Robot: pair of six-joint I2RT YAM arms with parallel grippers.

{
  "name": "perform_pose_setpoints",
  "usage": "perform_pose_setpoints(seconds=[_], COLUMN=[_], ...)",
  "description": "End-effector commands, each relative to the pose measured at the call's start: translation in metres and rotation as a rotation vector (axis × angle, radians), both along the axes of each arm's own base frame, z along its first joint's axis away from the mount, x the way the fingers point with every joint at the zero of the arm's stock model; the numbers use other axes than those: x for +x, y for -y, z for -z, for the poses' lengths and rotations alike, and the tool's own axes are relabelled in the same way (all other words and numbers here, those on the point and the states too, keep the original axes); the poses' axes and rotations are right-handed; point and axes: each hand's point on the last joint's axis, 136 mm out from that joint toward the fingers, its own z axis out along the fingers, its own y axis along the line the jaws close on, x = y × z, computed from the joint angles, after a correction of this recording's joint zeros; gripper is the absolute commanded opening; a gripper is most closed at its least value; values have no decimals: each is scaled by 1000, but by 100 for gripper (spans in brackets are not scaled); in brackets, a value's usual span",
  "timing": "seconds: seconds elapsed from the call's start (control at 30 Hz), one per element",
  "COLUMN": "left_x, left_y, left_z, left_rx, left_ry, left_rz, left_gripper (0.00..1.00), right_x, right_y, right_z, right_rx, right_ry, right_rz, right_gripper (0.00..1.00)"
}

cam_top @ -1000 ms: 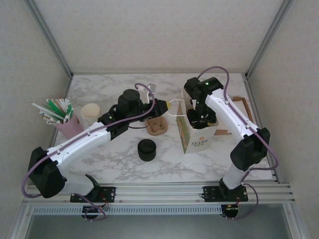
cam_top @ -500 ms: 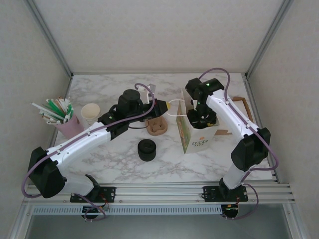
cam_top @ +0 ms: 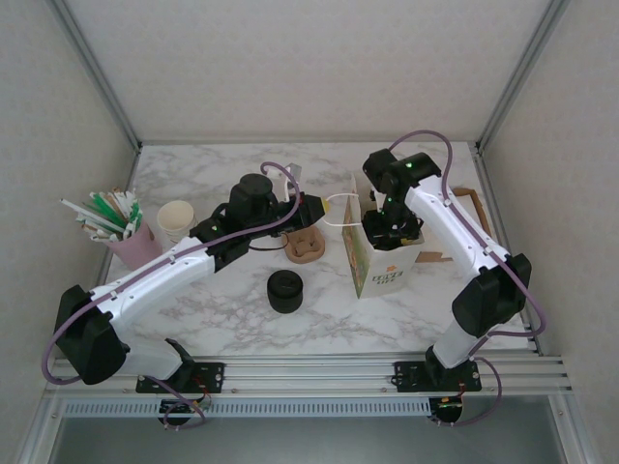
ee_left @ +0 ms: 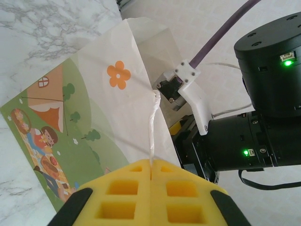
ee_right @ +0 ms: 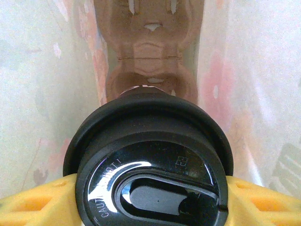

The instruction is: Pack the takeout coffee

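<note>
Black lid uppermost, low in the right wrist frame: holding the takeout coffee (ee_right: 148, 155) inside the paper bag (ee_left: 89, 108), clamped between the half-spread yellow pads of the right end effector (ee_right: 149, 202). Pulp carrier (ee_right: 148, 66) at top centre, on the bag floor. Pinching the white handle (ee_left: 152, 127) with the left end effector (ee_left: 151, 172), fully closed. Risky if lowered out of line with a pocket: could land on a rim and tip. Could also fold the bag mouth inward should the handle slip.

The white marble table (cam_top: 222, 319) carries a pink cup (cam_top: 131, 248) of straws and a stack of paper cups (cam_top: 175, 218) at the left. A cardboard carrier (cam_top: 305, 249) and black lids (cam_top: 284, 291) sit mid-table, with a printed paper bag (cam_top: 379, 273) upright to their right.
</note>
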Motion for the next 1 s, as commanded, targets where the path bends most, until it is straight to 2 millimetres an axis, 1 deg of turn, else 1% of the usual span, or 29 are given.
perform_pose_setpoints(seconds=[0.0,0.37,0.73,0.97], left_x=[-2,-1,-1,0], left_y=[-3,-4,-3,-4], left_z=[2,3,4,4], left_rx=[15,17,21,23], left_ry=[6,3,1,-1], left_rz=[-8,-14,-13,-16], left_gripper=[0,0,0,0], right_x=[-5,-3,2,3], right_y=[2,1,3,3], right_z=[-3,0,14,13], right_rx=[17,28,34,38], right_ry=[-1,12,12,26], right_rz=[-1,-4,6,4], right_gripper=[67,66,66,66])
